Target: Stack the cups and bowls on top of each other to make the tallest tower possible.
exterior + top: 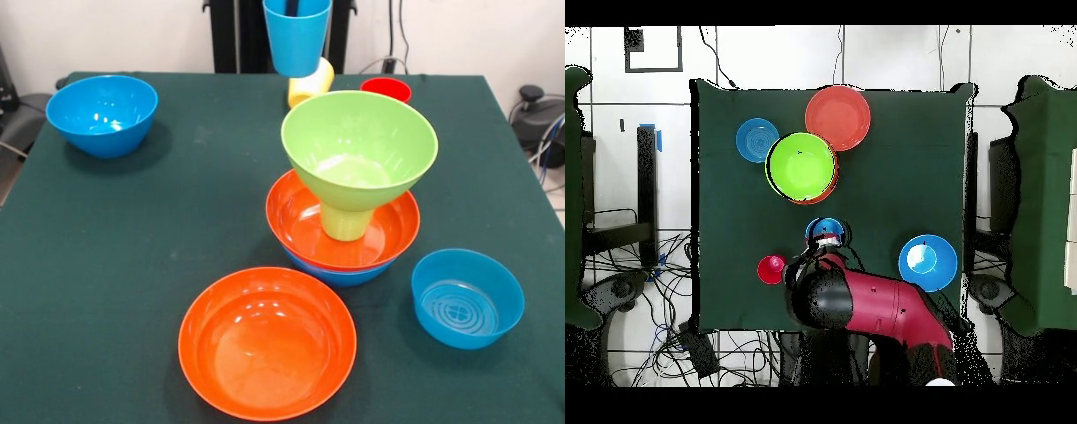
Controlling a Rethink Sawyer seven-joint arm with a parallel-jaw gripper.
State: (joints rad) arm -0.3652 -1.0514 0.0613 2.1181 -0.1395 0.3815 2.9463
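Note:
The tower stands right of the table's middle: a blue bowl (pixel 340 274) at the bottom, an orange bowl (pixel 305 221) in it, an upturned lime green cup (pixel 346 223), and a lime green bowl (pixel 359 141) on top. In the overhead view the green bowl (pixel 801 165) hides most of the rest of the tower. My gripper (pixel 297 7) is shut on the blue cup (pixel 297 40) and holds it upright in the air, behind the tower; the gripper (pixel 827 240) and blue cup (pixel 825 230) also show in the overhead view. A yellow cup (pixel 311 84) lies on its side under the blue cup. A red cup (pixel 386 88) stands at the far edge.
A loose orange bowl (pixel 267 342) sits near the front edge, in front of the tower. A deep blue bowl (pixel 101 113) sits at the far left. A smaller blue bowl (pixel 467 298) sits at the front right. The red arm (pixel 865 305) reaches in over the robot's side of the table.

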